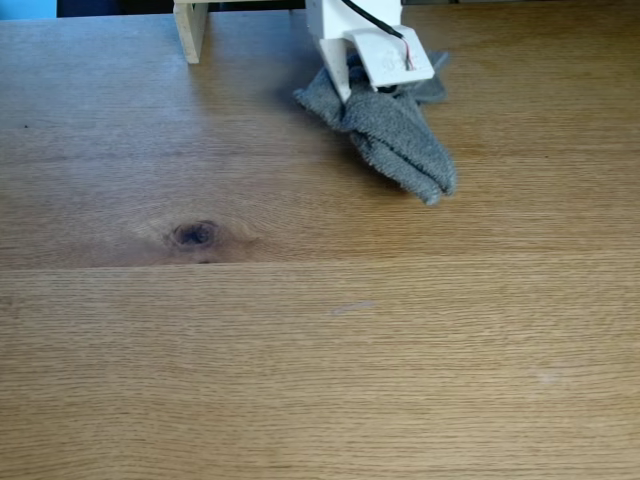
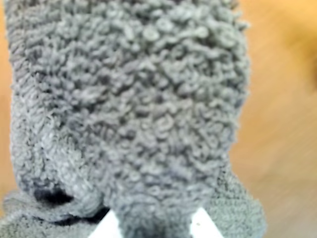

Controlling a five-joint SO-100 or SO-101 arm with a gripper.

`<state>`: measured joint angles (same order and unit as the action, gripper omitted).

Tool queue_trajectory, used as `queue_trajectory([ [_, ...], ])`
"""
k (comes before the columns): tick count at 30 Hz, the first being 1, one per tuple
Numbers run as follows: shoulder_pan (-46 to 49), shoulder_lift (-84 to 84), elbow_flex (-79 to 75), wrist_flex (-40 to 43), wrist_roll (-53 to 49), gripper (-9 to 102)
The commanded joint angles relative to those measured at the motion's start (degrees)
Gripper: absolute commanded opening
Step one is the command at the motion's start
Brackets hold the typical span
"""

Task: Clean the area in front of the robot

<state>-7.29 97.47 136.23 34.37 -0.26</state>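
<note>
The table (image 1: 320,380) was the thing to be cleaned: a broad light-brown oak top with plank seams, taking up nearly the whole fixed view. Its one clear landmark was a dark knot (image 1: 195,234), left of centre. The plank nearer the camera than the knot carried a faint pale smudge (image 1: 350,307), to the right of the knot.

The cloth (image 1: 395,135), grey terry and folded into a thick wad, lay on the wood beyond the knot and to its right, its free end trailing toward the camera. In the wrist view the cloth (image 2: 133,109) hung just in front of the lens, with bare wood beside it.

The arm (image 1: 355,30), white plastic with a black cable, stood over the far end of the cloth. A pale wooden post (image 1: 190,28) stood beyond the knot, near the far edge.

The gripper (image 1: 352,92) was clamped on the cloth; two white fingertips (image 2: 204,227) showed either side of the pinched fold.

For the wiping step, the likely best practice was to hold the grip firm, press the wad flat to the wood and drag it in straight overlapping passes toward the knot and the smudge. Lifting could let the fold slip free.
</note>
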Motion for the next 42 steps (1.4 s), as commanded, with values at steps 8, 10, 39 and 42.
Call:
queue_trajectory([
  [8, 4.13, -11.78, -41.40, 6.15, -3.96, 0],
  [10, 4.57, -15.47, -47.29, 7.38, -3.34, 0],
  [39, 1.85, -73.30, -80.77, -22.32, -12.04, 0],
  [42, 2.55, -76.03, -83.14, -25.66, -14.59, 0],
])
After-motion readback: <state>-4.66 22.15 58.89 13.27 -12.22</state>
